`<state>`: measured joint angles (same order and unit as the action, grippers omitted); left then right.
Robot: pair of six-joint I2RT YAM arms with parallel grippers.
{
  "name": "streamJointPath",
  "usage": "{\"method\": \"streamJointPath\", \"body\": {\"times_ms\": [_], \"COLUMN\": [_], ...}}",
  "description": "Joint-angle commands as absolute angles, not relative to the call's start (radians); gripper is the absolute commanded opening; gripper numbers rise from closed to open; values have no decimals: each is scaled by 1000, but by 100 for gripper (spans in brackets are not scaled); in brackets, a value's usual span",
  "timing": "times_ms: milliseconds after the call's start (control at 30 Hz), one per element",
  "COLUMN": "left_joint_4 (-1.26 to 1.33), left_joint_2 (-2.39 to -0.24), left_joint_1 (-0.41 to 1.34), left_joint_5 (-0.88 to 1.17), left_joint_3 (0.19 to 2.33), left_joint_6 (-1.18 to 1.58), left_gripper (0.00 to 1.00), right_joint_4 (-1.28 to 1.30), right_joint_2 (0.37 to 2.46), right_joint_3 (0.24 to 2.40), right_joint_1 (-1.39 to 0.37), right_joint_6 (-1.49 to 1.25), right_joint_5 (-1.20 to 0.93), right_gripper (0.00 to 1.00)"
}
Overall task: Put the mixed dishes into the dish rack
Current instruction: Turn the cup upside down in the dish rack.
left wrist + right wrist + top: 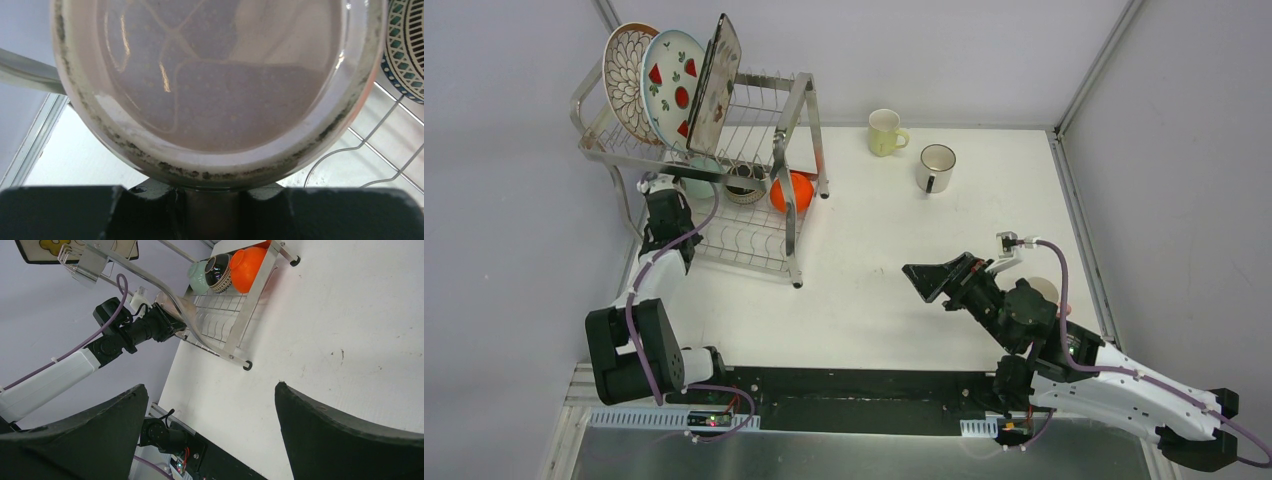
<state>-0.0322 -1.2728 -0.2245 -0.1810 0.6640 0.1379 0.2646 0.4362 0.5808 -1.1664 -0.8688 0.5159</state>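
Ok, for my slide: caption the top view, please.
Left pincer holds the pink bowl low in the dish rack; right pincer hangs open; yellow mug and white mug wait.

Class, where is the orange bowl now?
In the top view, the orange bowl sits in the dish rack, lower tier, right end, beside the dark patterned bowl.

Three plates: petal plate [629, 80], fruit plate [674, 88], square plate [716, 85]. Four bowls: mint bowl [196, 276], brown bowl [219, 272], orange bowl [248, 267], pink bowl. Two mugs show plainly: yellow mug [885, 132], white mug [935, 168]. One rack [800, 110], with two tiers. Two grippers: left gripper [207, 200], right gripper [210, 390].
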Motion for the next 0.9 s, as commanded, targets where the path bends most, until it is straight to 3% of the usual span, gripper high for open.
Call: {"method": "streamJointPath", "body": {"times_ms": [0,267,400,633,767,867], "left_joint_4": [117,131,112,53,9,-7], "left_joint_2": [-1269,-1314,-1339,-1315,-1281,-1262], "left_joint_1": [-234,-241,-241,-241,-241,-241], "left_joint_5": [-124,-100,-111,-130,-186,-217], "left_joint_3": [732,747,774,786,785,779], "left_joint_6": [89,60,37,48,55,52], "left_gripper": [10,12,27,43,42,35], "right_joint_4": [218,212,207,193,183,178], "right_joint_2": [420,425,432,441,454,465], "right_joint_3": [576,579,579,577,578,578], "right_joint_1": [-1164,-1164,-1164,-1164,-1164,-1164], "right_joint_6": [-853,-856,-859,-858,-861,-872], "right_joint_5": [526,514,508,513,504,497], "right_gripper": [100,100,100,100,100,100]}}
